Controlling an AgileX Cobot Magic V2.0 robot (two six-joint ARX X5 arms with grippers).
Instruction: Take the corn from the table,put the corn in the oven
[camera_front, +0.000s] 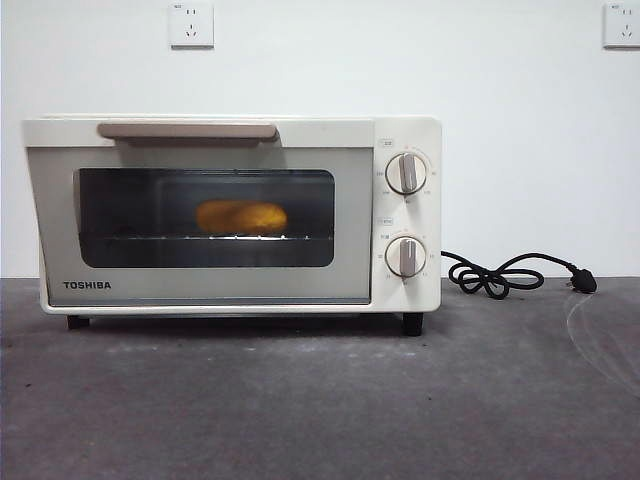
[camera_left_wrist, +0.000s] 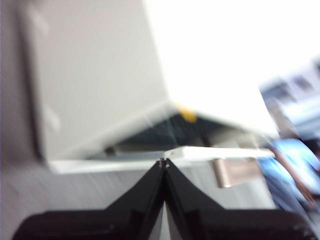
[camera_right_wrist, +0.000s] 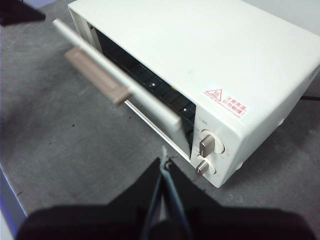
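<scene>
The corn (camera_front: 241, 216) lies on the wire rack inside the cream-white oven (camera_front: 400, 135), seen through the dark glass. The blurred left wrist view shows a bit of corn (camera_left_wrist: 187, 114) through the gap above the door. Both wrist views show the door ajar, its top edge with the bar handle (camera_right_wrist: 97, 75) tilted outward. My left gripper (camera_left_wrist: 164, 161) is shut and empty, in front of the door's edge and apart from it. My right gripper (camera_right_wrist: 164, 161) is shut and empty, high over the table (camera_right_wrist: 60, 130) in front of the oven's knob end. Neither arm shows in the front view.
The oven (camera_right_wrist: 200, 45) has two round knobs (camera_front: 406, 173) on its right. Its black cord and plug (camera_front: 500, 275) lie coiled on the table (camera_front: 320, 400) to the right. A white wall with sockets stands behind. A black tip (camera_right_wrist: 20, 12) shows near the door's far end.
</scene>
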